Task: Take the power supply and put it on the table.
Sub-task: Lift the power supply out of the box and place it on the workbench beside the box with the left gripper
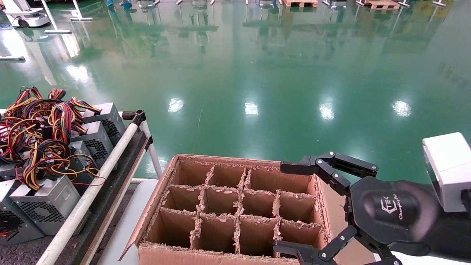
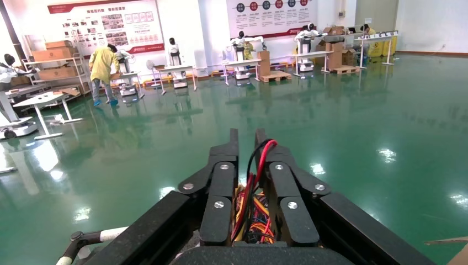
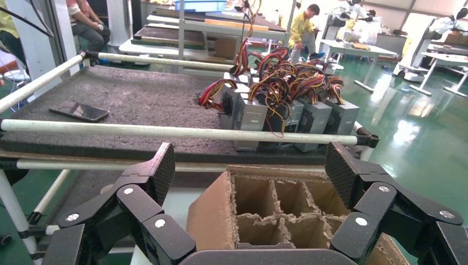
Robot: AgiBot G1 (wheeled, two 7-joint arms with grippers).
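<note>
Power supplies [image 1: 48,206] on matted table [image 1: 106,206]

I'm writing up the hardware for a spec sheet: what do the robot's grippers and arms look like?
The right gripper is matte black: two linkage fingers with silver pivot screws, ridged pads, a rounded palm housing bearing a white logo, and a white wrist block behind. The left gripper shows the same black linkages and silver screws.

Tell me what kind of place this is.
Probably a factory hall or robot training floor: glossy green floor, rows of work tables with people, a table of power supplies beside a cardboard box.
</note>
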